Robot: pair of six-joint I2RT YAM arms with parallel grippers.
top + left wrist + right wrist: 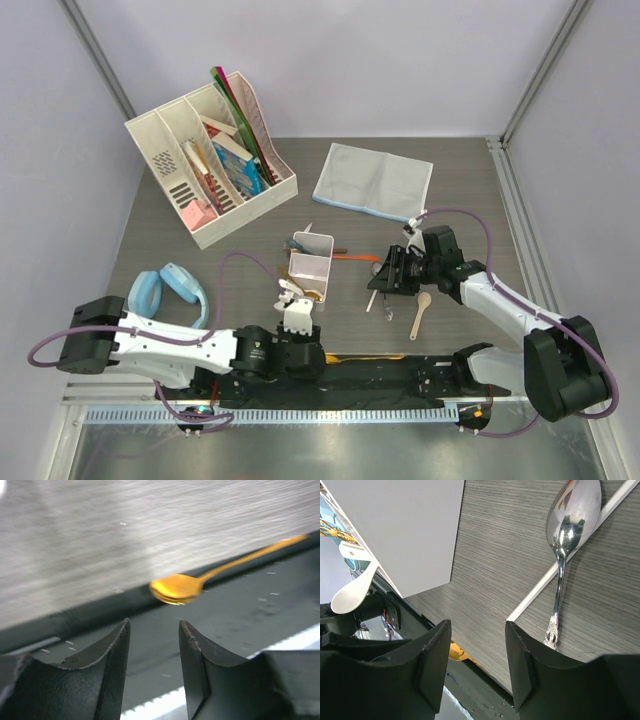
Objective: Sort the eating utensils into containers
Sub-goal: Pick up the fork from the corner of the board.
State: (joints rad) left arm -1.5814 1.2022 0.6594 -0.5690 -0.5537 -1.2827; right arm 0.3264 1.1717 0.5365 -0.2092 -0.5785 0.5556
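The white divided container (310, 262) stands mid-table with white ceramic spoons (291, 297) sticking out of its near end. A gold spoon (177, 587) lies on the black strip at the table's near edge, just ahead of my left gripper (152, 630), which is open and empty. My right gripper (475, 630) is open and empty over the table right of the container (410, 530). A silver spoon (565, 535) and a thin white stick (560, 575) lie beside its right finger. A wooden spoon (420, 312) and an orange-handled piece (350, 257) lie nearby.
A white file organizer with books and folders (215, 165) stands at the back left. A grey-blue cloth (372, 180) lies at the back. Blue headphones (170, 290) lie at the left. The table's near edge drops to a black strip (400, 375).
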